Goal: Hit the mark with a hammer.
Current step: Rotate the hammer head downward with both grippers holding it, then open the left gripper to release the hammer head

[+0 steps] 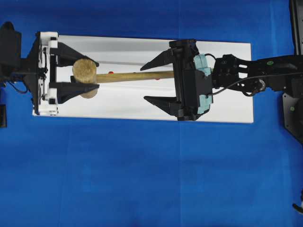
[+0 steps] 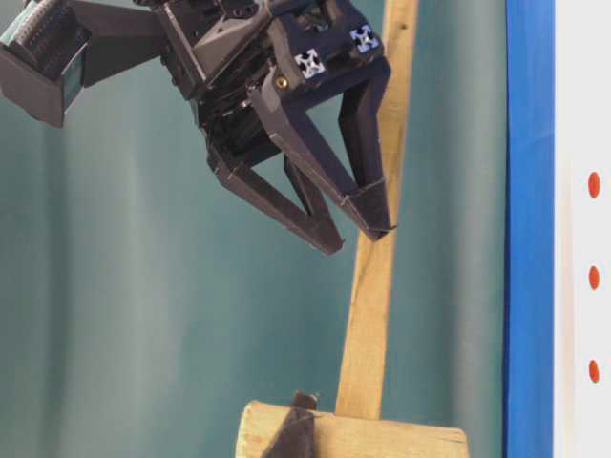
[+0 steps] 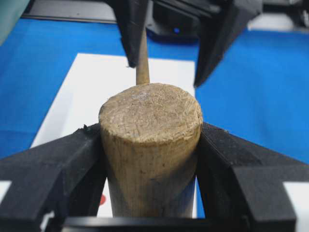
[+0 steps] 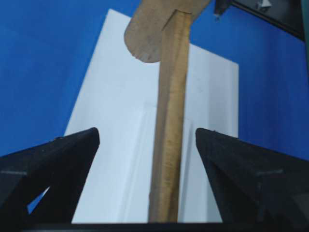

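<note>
The hammer (image 1: 84, 75), a light wooden mallet, is held up above the white board (image 1: 132, 47), its handle (image 1: 132, 76) pointing right. My left gripper (image 1: 97, 74) is shut on the thick head (image 3: 150, 125), one finger pressed on each side. My right gripper (image 1: 144, 84) stands open around the handle (image 4: 169, 145), with clear gaps on both sides of it. From table level the right gripper (image 2: 355, 239) hangs beside the handle (image 2: 368, 324). A red mark (image 1: 111, 73) shows on the board just by the handle, near the head. Three red marks (image 2: 594, 278) line the board's middle.
Blue cloth (image 1: 142, 179) surrounds the white board on all sides. The right arm (image 1: 255, 75) reaches in from the right edge and the left arm's mount (image 1: 9, 52) sits at the far left. Another red dot (image 3: 102, 199) shows under the left fingers.
</note>
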